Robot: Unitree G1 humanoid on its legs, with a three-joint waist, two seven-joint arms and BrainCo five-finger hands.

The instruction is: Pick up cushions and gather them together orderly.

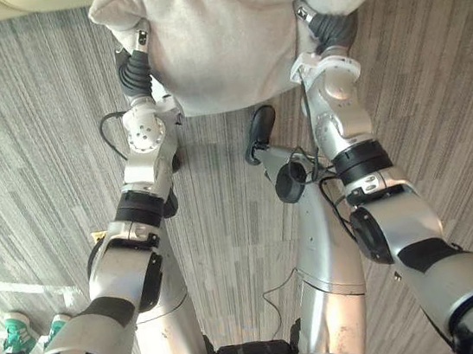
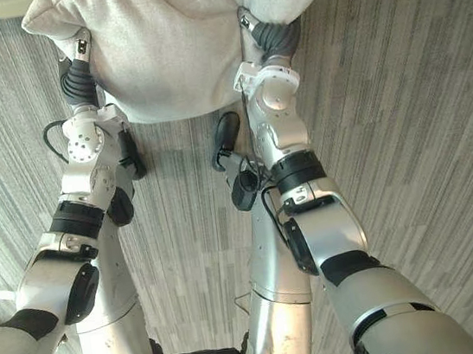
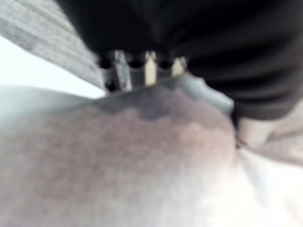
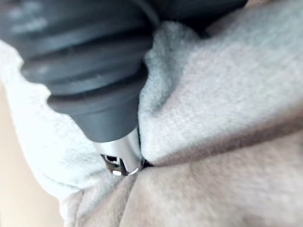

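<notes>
Both left hand and right hand flank cushion, fingers buried, state unclear.

Cushion: top cut off by the frame edge. Left hand and right hand are mostly buried in its fabric, grip unreadable. Left wrist view is blurred. Person's shoes: leg cropped at the edge.

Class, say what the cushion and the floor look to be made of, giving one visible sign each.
The cushion: soft woven or fleecy fabric, pale grey, matte; it creases and sags. The floor: probably low-pile carpet, grey, matte, finely streaked.
</notes>
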